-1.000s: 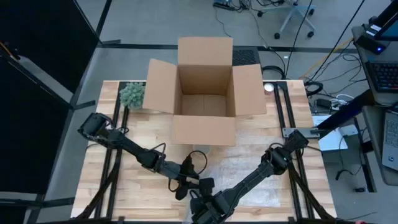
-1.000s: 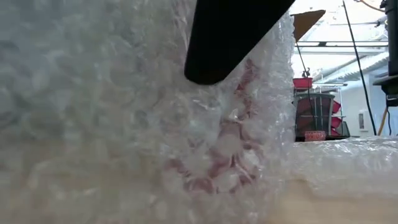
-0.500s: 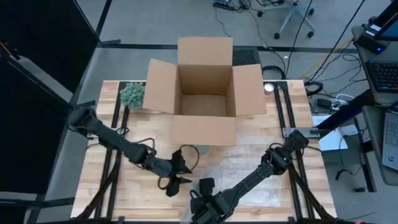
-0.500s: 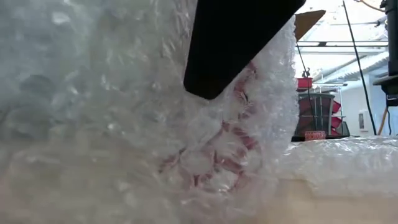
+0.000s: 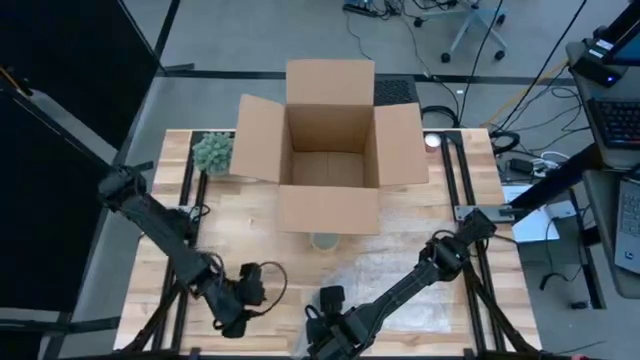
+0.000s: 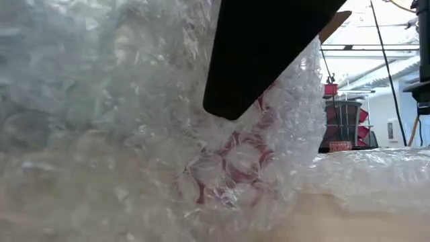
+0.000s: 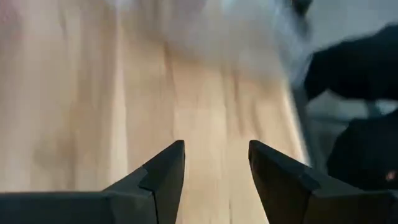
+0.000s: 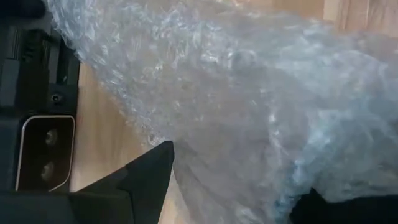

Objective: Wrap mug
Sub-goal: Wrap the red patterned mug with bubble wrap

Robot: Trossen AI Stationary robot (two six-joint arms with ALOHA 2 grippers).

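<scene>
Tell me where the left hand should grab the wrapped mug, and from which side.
Probably its bulging lower side, coming in level from the left. The wrapped mug rounds out there under the bubble wrap, while the right hand sits on its top, blocking a grip from above. The left hand is open over bare wood.

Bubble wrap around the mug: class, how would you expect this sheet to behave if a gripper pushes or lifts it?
The bubble wrap looks floppy: it drapes in loose folds and would probably sag when lifted. It seems light, so a push may slide it across the wooden table. Folds may spring open unless held by the right gripper.
</scene>
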